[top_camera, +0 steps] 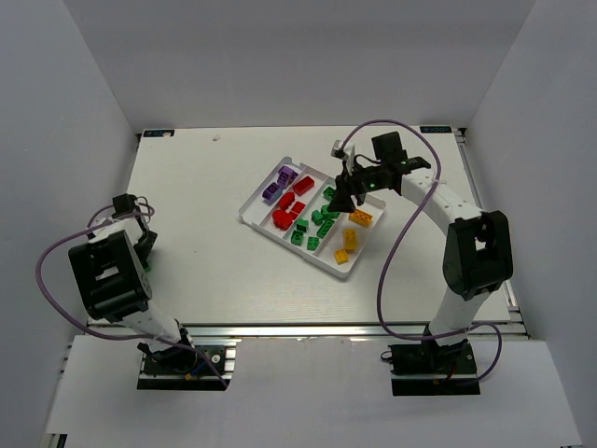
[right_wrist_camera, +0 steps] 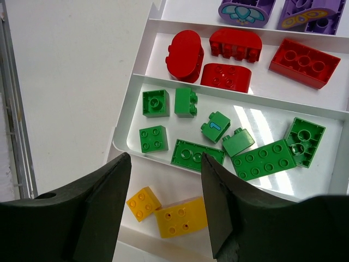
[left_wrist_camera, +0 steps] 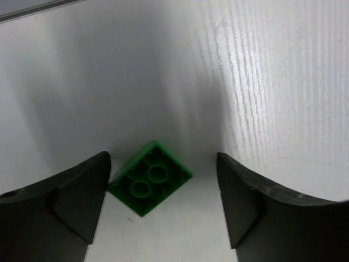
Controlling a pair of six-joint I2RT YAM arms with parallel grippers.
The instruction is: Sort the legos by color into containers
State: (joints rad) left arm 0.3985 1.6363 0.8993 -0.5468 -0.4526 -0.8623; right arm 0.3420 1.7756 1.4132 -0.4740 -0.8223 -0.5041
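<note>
So my left pincer (left_wrist_camera: 162,166) is spread wide over the table (top_camera: 205,205) and has hold of nothing. A lone green brick (left_wrist_camera: 150,177) lies flat on the table between the fingers in the lower middle of the left wrist frame. It's just beside the finger on the frame's left and clearly apart from the one on the right. In the top view that arm sits at the left edge of the frame, well apart from the white tray (right_wrist_camera: 122,128), and I can spot just a sliver of the brick from up there. My right pincer (right_wrist_camera: 166,164) hangs over the tray near the top view's middle, fingers about half spread with nothing between them. Through its wrist camera the tray's compartments run across the frame. There are purple bricks (right_wrist_camera: 248,8) at the very top, red bricks (right_wrist_camera: 229,54) below those, and a bunch of green bricks (right_wrist_camera: 218,142) in the middle. Two yellow bricks (right_wrist_camera: 169,215) sit at the bottom, right between my fingertips in the frame.
</note>
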